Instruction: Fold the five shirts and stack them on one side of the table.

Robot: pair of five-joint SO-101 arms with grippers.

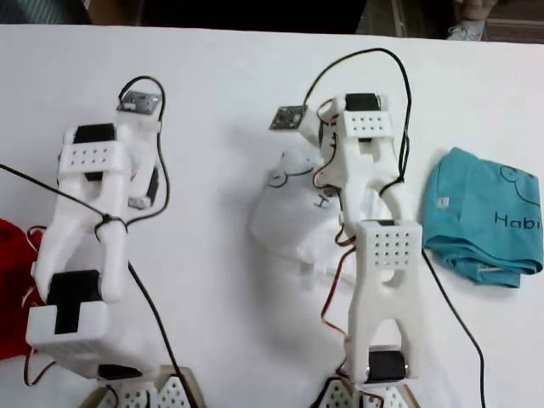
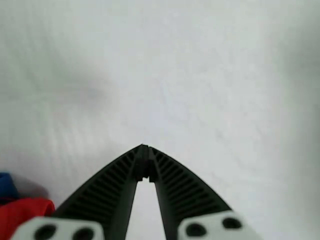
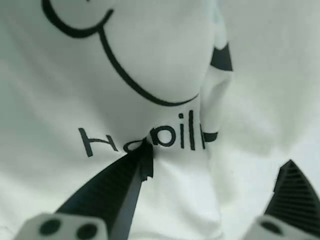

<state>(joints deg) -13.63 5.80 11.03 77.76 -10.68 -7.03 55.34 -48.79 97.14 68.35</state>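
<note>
A robotics test bench, likely a lab; a plain white worktop [image 1: 221, 76] carries two white plastic arms [image 1: 387, 255] with exposed wiring [image 1: 151, 310]; dark room behind.

- Bright, even overhead light; white table [image 1: 212, 212] nr washed out in high view.
- Shadows soft, short, low contrast.
- Left wrist view: faint grey shadow patches on table, mild glare mid-frame.
- Right wrist view: white shirt [image 3: 150, 60] evenly lit, soft shading in folds.
</note>
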